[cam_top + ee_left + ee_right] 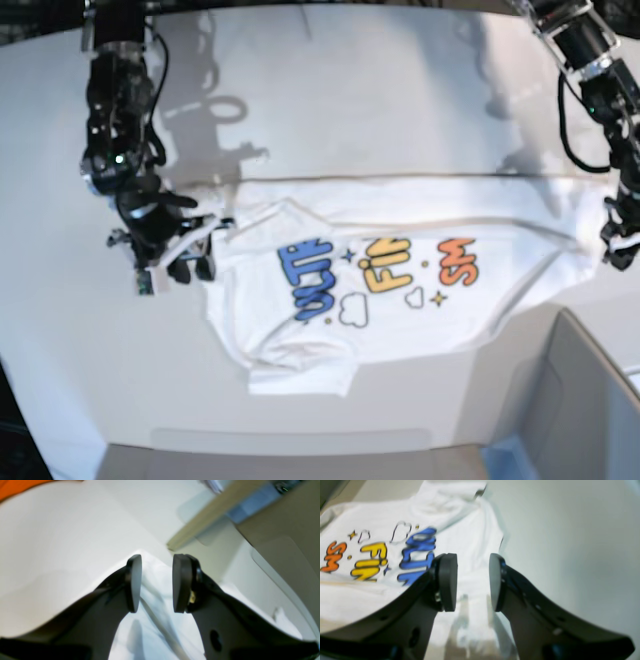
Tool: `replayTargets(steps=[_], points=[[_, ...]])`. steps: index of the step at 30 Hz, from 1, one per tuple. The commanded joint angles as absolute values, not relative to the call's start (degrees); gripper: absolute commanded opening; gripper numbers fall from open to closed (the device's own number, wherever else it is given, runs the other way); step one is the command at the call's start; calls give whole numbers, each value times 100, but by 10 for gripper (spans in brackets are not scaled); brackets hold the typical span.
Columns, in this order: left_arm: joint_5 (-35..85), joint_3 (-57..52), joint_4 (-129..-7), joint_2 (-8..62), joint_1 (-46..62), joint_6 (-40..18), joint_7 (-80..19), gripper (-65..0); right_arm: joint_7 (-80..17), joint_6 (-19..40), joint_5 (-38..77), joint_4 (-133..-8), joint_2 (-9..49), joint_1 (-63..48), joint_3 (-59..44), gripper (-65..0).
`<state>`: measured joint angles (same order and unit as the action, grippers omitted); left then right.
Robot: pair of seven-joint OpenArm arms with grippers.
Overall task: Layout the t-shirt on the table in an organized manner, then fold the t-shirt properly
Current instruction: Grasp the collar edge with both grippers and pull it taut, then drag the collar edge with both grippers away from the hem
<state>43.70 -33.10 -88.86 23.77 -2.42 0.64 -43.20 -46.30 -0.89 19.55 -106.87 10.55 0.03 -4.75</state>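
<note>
Base view: t-shirt point(400, 270) lies print-up on the surface point(380, 110), long axis 3-to-9 o'clock. My right fingers point(190, 268), parted and empty, sit at its 9 o'clock end; left fingers point(156, 583) parted over the 3 o'clock end.

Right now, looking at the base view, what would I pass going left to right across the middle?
Right hand → blue "ULTRA" print → yellow "FINE" print → orange "SMOL" print → left hand, all over the white table.

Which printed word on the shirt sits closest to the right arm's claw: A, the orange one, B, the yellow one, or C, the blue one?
C: on the t-shirt, the blue word lies right beside the right claw; yellow and orange sit farther off.
</note>
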Motion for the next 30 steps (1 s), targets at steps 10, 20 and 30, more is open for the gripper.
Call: replayTargets(steps=[10,20,30], points=[[4303,-2976,-8725,2475,295,92,-4251,-430,-4602,-48,2062,-11090,330,-1182,-374,-433],[4303,-2941,-8725,2475,347,92,-4251,-430,-4945,-48,4892,-11169,-101,-1446,-2809,-432],[4303,-2941,-8725,2466,330,92,-4251,-430,-5420,4,5226,-9974,-84,-1068,-3521,-433]])
